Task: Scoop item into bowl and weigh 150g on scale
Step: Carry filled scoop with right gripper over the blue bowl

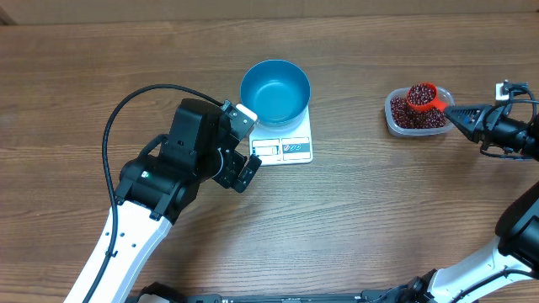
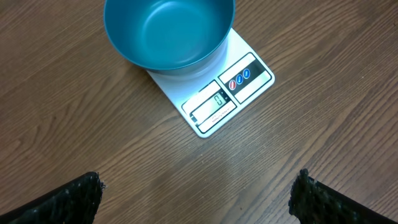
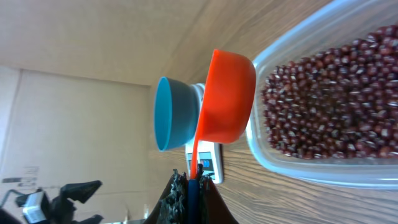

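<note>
bowl: blue bowl (image 1: 275, 91) sits on the scale (image 1: 290, 148), over most of the platform; inside is bare, no beans in it.
display: display (image 2: 210, 103) sticks out past the bowl's edge, so it can be read; it shows zero, which fits an empty bowl.
beans: dark red-brown beans (image 3: 336, 93) lie in a clear tub (image 1: 388, 109), well apart to the right of the scale; overhead shows a heaped load of them in the orange scoop (image 1: 421, 95) too.
right end effector: right end effector (image 1: 461, 114) is pinched narrow on the scoop's thin handle, far from the cup; likely held there to keep the fingers out of the beans.
scoop: cup hangs over the tub, roughly level; any beans that roll off should drop back in, not onto the surface (image 1: 379, 210).
left end effector: left end effector (image 2: 199, 205) is spread wide, holding nothing, over bare surface just beside the scale's display edge, not touching it; parked clear of the bowl's top so the scoop's path is open.
step (judged): first load is scooped, carry to the bowl not yet done; task early.
next move needs: level travel left, tip only once over the bowl.
risk: thin handle may twist in the pinch; heaped beans may spill mid-carry; bumping the bowl would shift the reading.
</note>
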